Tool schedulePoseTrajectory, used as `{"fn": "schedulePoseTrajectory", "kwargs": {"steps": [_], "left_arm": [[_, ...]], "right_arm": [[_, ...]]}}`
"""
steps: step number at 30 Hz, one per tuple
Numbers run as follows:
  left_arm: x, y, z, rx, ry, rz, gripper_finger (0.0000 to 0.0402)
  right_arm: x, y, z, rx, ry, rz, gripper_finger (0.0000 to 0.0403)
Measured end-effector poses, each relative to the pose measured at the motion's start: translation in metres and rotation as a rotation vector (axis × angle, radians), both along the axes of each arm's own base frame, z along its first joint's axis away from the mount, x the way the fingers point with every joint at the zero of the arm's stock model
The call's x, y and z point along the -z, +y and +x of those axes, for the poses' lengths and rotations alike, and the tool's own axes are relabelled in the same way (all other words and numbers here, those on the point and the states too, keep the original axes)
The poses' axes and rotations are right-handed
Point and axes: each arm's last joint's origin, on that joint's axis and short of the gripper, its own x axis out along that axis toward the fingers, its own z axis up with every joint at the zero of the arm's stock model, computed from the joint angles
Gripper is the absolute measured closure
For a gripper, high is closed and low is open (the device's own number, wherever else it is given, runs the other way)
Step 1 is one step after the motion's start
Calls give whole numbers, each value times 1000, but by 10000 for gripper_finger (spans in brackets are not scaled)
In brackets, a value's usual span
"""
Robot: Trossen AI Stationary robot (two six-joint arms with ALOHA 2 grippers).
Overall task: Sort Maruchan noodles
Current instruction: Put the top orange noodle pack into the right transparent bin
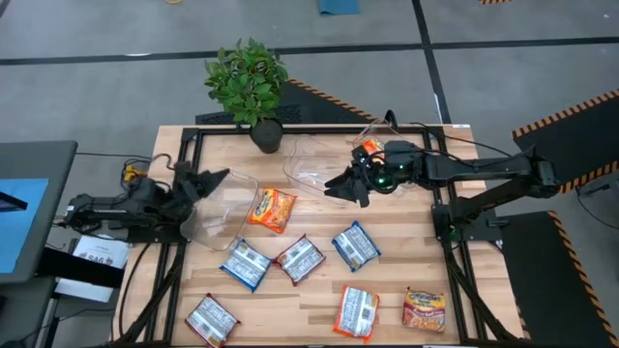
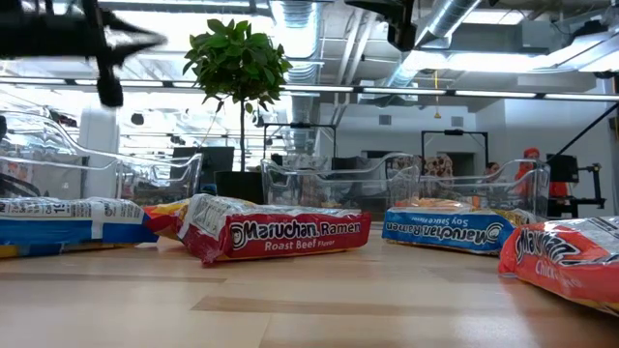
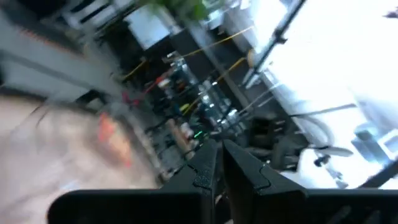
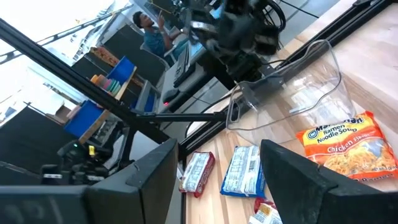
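Observation:
Several Maruchan packets lie flat on the wooden table: an orange one [image 1: 272,209], blue ones [image 1: 245,264] [image 1: 356,245], red ones [image 1: 299,258] [image 1: 211,319] [image 1: 356,312] and another orange one [image 1: 424,309]. One more orange packet [image 1: 366,147] shows beside my right wrist, by a clear bin. My right gripper [image 1: 346,186] [image 4: 217,186] hovers open above the table's far middle, with nothing between its fingers. My left gripper [image 1: 208,181] [image 3: 219,171] is raised over the left clear bin [image 1: 218,213], fingers together and holding nothing.
Clear plastic bins stand at the left [image 4: 292,99] and at the far middle [image 1: 311,164]. A potted plant [image 1: 248,82] stands at the far edge. A black frame [image 1: 450,208] runs along the table's sides. A person [image 4: 152,31] shows beyond the table, behind my left arm.

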Motion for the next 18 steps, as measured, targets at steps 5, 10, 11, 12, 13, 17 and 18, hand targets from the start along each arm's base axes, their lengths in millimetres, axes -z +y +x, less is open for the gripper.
{"fn": "schedulePoseTrajectory", "kwargs": {"steps": [5,10,11,12,13,17,18], "left_arm": [[-35,0,7,-21,130,108,331],[-55,-1,21,-17,391,147,255],[-58,-1,23,-16,444,163,241],[-62,-1,25,-18,484,182,228],[-66,-1,27,-19,515,198,217],[-81,-2,31,15,577,269,190],[-85,-2,31,32,581,283,187]], "right_arm": [[0,-2,0,7,0,5,147],[0,-2,0,10,-3,6,147],[0,-2,0,10,-3,7,147],[0,-2,0,10,-3,7,147],[0,-2,0,10,-2,7,147],[0,-2,0,9,-3,9,147],[0,-2,0,10,-3,11,147]]}}
